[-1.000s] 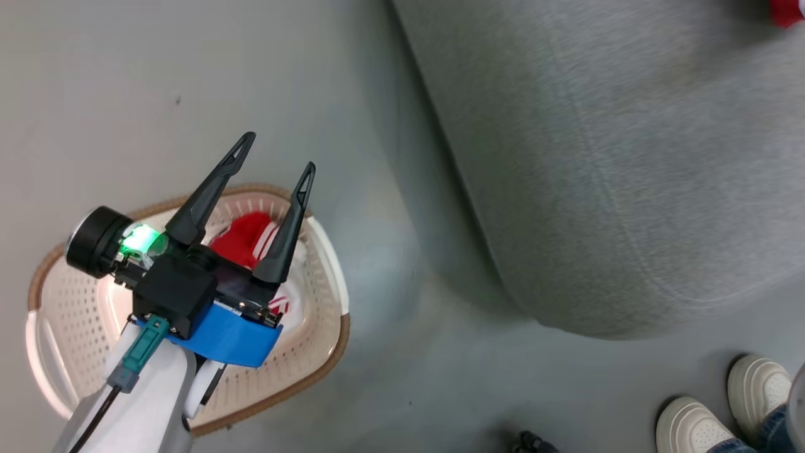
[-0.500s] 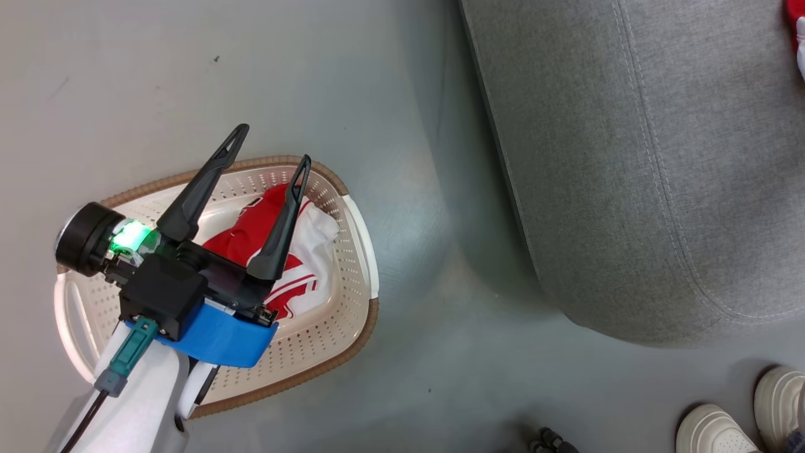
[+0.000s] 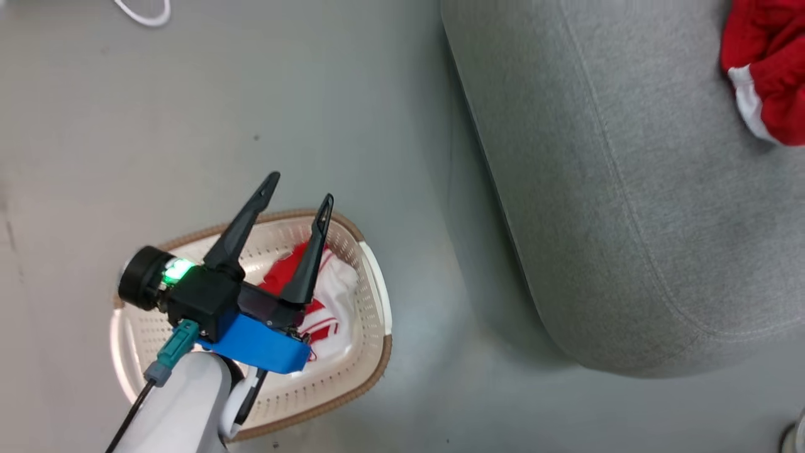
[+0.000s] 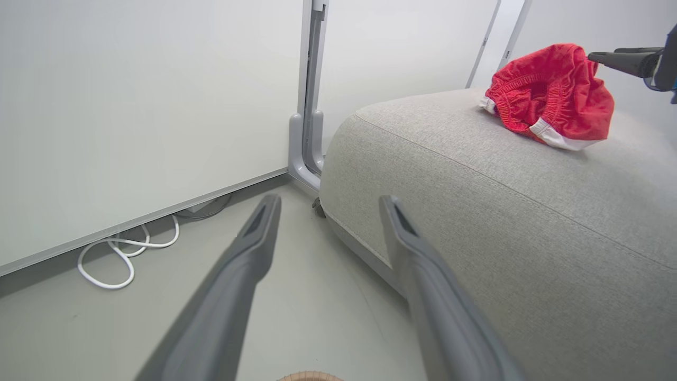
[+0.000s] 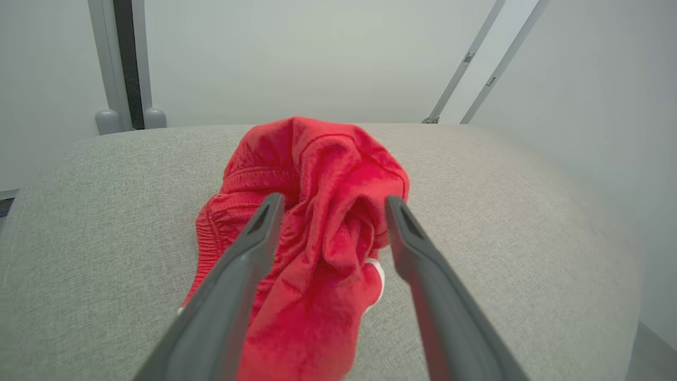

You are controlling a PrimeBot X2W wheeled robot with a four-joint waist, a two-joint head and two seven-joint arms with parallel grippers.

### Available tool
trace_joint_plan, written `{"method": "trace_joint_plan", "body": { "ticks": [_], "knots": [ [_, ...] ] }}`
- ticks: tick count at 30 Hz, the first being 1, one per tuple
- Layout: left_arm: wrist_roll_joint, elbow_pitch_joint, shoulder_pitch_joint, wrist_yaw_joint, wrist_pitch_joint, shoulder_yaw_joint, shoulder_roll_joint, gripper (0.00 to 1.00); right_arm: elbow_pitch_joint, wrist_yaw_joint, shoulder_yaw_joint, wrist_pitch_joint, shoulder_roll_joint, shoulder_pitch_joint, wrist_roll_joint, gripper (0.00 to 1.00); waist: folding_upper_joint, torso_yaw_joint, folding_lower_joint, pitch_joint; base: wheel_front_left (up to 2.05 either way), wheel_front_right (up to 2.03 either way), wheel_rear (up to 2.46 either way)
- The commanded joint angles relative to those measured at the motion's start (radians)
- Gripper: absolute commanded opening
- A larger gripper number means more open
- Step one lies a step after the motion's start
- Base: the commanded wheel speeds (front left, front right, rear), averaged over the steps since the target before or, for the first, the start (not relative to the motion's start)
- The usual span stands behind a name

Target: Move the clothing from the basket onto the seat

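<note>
The cream basket stands on the floor at the lower left, and the red garment with white stripes lies crumpled inside it. Above the basket hangs my left gripper, open and empty, with its fingertips past the far rim. The grey seat lies to the right. On its top rests the plain red garment. My right gripper is open just above that garment, holding nothing.
A white cable loops on the floor by the wall. A grey post stands at the couch's far corner. A strip of grey floor separates basket and couch. A pale shoe edge shows at the bottom right.
The head camera has shifted, so more of the plain red garment shows and the person's shoes have almost left the picture. My left gripper stays open over the basket.
</note>
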Motion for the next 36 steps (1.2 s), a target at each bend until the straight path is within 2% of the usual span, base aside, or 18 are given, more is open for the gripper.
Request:
{"method": "trace_joint_plan", "body": {
  "ticks": [1,7,13,14,20,28,36],
  "knots": [
    [-0.013,0.027,0.019,-0.002,-0.007,0.006,-0.017,1.00,-0.009,0.000,0.011,-0.005,0.003,0.041,-0.008,1.00,0.0000,0.036,0.0000,-0.106,0.00,0.00,0.00],
    [-0.032,0.080,0.091,0.010,-0.008,0.072,-0.080,1.00,-0.070,0.000,0.067,-0.008,0.049,0.165,0.032,1.00,0.0000,0.069,0.0000,-0.270,0.00,0.00,0.00],
    [-0.036,0.133,0.159,0.006,-0.008,0.145,-0.133,1.00,-0.235,0.000,0.159,-0.008,0.117,0.342,0.122,1.00,0.0000,0.111,0.0000,-0.389,0.00,0.00,0.00],
    [-0.036,0.133,0.159,0.006,-0.008,0.145,-0.133,1.00,-0.235,0.000,0.159,-0.008,0.117,0.342,0.122,1.00,0.0000,0.111,0.0000,-0.389,0.00,0.00,0.00],
    [-0.023,0.186,0.190,0.008,-0.008,0.219,-0.167,1.00,-0.428,0.000,0.275,-0.007,0.159,0.556,0.210,1.00,0.0000,0.160,0.0000,-0.465,0.00,0.00,0.00],
    [-0.011,0.241,0.230,0.000,-0.008,0.299,-0.190,1.00,-0.639,0.000,0.378,0.053,0.195,0.818,0.287,1.00,0.0000,0.241,0.0000,-0.545,0.00,0.00,0.00],
    [0.008,0.267,0.257,-0.010,-0.008,0.328,-0.194,1.00,-0.738,0.000,0.452,0.097,0.201,0.948,0.380,1.00,0.0000,0.308,0.0000,-0.566,0.00,0.00,0.00]
  ]
}}
